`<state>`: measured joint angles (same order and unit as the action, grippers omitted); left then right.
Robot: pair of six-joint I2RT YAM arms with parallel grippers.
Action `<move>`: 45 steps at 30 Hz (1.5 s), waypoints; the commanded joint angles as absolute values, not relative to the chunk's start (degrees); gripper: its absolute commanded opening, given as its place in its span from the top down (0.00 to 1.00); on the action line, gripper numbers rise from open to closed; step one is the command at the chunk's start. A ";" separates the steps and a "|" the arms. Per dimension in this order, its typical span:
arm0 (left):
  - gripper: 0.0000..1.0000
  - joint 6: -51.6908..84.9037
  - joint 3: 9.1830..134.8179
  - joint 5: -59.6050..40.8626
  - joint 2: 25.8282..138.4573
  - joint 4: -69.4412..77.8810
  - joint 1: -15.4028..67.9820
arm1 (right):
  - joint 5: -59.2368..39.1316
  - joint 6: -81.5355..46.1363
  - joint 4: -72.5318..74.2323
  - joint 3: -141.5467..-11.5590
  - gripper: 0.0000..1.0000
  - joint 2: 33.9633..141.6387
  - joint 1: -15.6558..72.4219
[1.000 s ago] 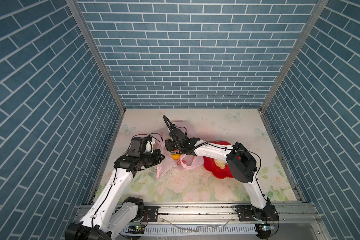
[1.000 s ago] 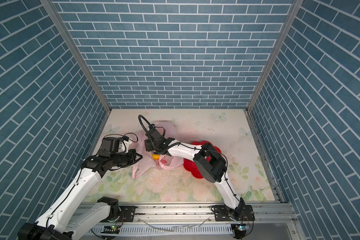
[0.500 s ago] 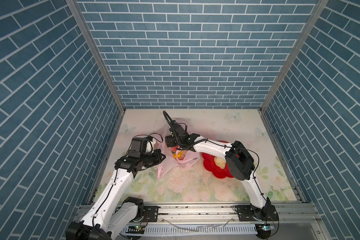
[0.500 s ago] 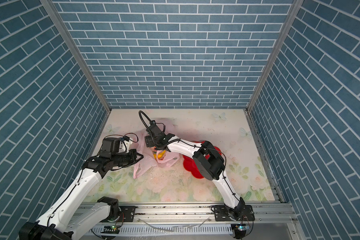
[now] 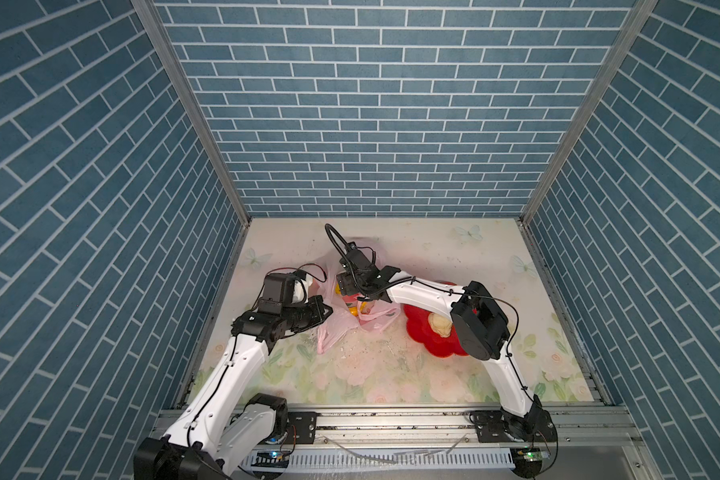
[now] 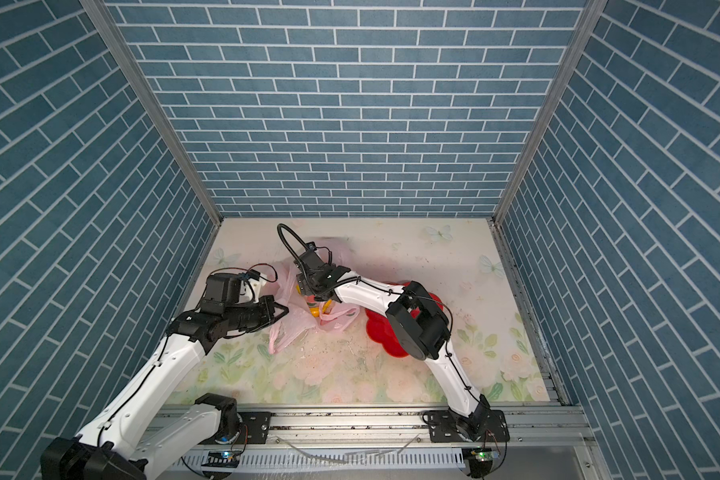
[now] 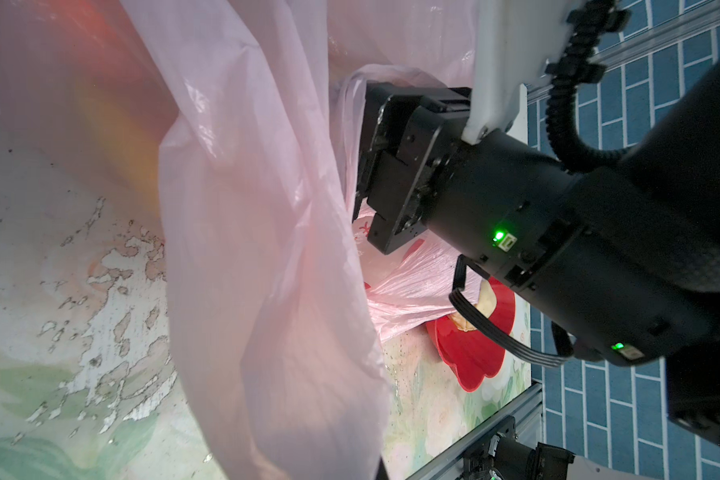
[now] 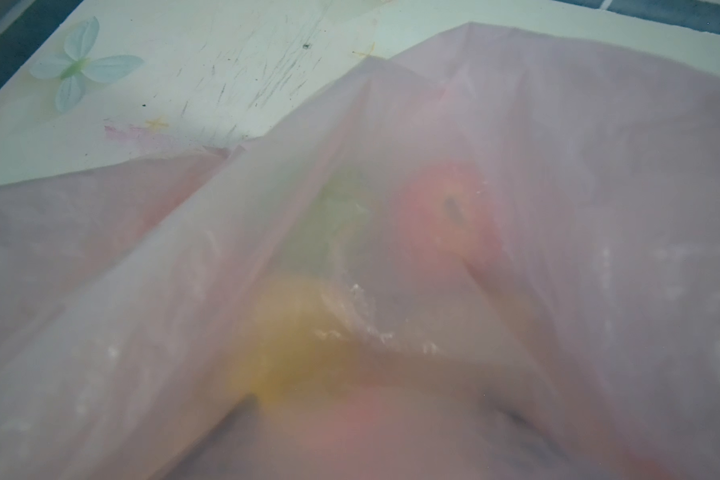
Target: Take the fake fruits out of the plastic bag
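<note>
The pale-pink plastic bag (image 5: 336, 330) lies crumpled left of centre in both top views. My left gripper (image 5: 328, 309) is shut on the bag's edge, and the film drapes right in front of it (image 7: 267, 291) in the left wrist view. My right gripper (image 5: 347, 293) is pushed into the bag mouth. Its fingers (image 8: 233, 419) show only as dark streaks set wide apart behind the film, so it is open. Through the film I make out a yellow piece (image 8: 292, 332), a green one (image 8: 337, 208) and a red apple-like one (image 8: 445, 216). An orange-yellow fruit (image 5: 355, 309) peeks from the mouth.
A red flower-shaped dish (image 5: 422, 332) sits right of the bag under my right arm, with a cream lumpy fruit (image 5: 440, 325) in it. Blue brick walls close in three sides. A metal rail (image 5: 391, 419) runs along the front edge.
My right gripper has pushed slightly deeper into the bag and its jaws have widened. The bag has shifted a little around it. My left gripper has kept its hold in place.
</note>
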<state>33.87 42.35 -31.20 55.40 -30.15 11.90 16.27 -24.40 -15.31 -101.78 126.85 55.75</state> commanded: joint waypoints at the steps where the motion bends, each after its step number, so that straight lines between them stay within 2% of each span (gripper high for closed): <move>1: 1.00 33.65 42.18 -31.99 55.78 -28.82 11.60 | 19.97 -22.98 -16.63 -101.53 0.17 123.37 55.16; 14: 1.00 33.22 41.90 -32.17 56.07 -29.00 11.60 | 19.36 -27.22 -18.08 -103.31 0.13 125.26 53.27; 45: 1.00 32.16 41.91 -32.79 58.92 -28.89 11.60 | 9.64 -32.00 -16.72 -109.95 0.11 133.98 49.11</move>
